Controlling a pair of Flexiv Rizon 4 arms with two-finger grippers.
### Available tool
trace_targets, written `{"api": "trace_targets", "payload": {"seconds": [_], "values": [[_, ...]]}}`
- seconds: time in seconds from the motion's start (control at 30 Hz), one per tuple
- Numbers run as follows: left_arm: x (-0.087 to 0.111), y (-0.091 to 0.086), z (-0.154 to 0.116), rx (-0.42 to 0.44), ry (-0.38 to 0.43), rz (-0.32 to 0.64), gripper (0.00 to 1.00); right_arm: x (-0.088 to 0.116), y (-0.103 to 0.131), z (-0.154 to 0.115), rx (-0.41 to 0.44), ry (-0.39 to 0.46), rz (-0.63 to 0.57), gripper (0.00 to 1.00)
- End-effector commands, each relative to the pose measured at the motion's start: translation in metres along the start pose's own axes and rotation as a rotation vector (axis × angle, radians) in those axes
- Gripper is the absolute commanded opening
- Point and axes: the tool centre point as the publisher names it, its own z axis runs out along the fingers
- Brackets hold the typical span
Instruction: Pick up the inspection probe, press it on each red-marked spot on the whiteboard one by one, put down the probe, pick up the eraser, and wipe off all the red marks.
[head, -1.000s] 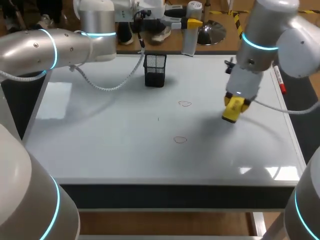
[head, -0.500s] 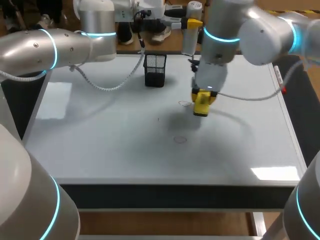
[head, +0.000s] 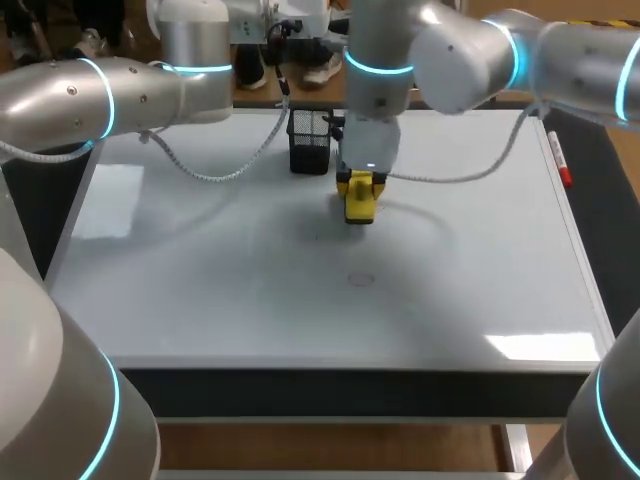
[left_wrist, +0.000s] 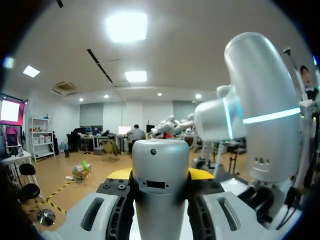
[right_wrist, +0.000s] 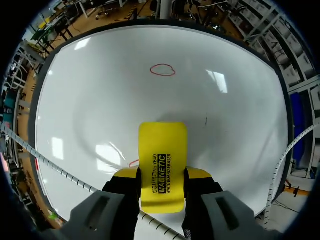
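Observation:
My right gripper is shut on the yellow eraser, which is low over the middle of the whiteboard, just in front of the black mesh holder. In the right wrist view the eraser sits between the fingers of the right gripper. A bit of a red mark shows beside it. Another red ring lies ahead, which is the red ring nearer the front edge. My left gripper is off the far edge, shut on the silver probe.
The black mesh holder stands at the back middle of the board. A red marker lies along the right edge. A small dark tick is on the board beside the eraser. A white cable from the left arm hangs over the back left.
My right arm has swept left across the board with the eraser, from the right side to the middle, and now covers the farther red ring. The left arm has not moved.

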Motion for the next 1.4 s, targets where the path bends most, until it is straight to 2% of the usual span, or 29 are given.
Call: {"api": "trace_targets", "payload": {"seconds": [0.03, 0.57, 0.93, 1.4], "values": [[-0.001, -0.001, 0.000, -0.001, 0.003, -0.001, 0.00, -0.007, -0.009, 0.004, -0.014, 0.097, -0.005, 0.00], [-0.001, -0.001, 0.000, -0.001, 0.003, -0.001, 0.00, 0.000, -0.011, 0.016, -0.006, 0.072, 0.010, 0.00], [-0.001, -0.001, 0.000, -0.001, 0.003, -0.001, 0.00, 0.013, -0.009, 0.023, -0.017, 0.045, 0.046, 0.00], [-0.001, -0.001, 0.000, -0.001, 0.003, -0.001, 0.00, 0.048, -0.005, 0.027, -0.031, 0.040, 0.127, 0.00]]}}
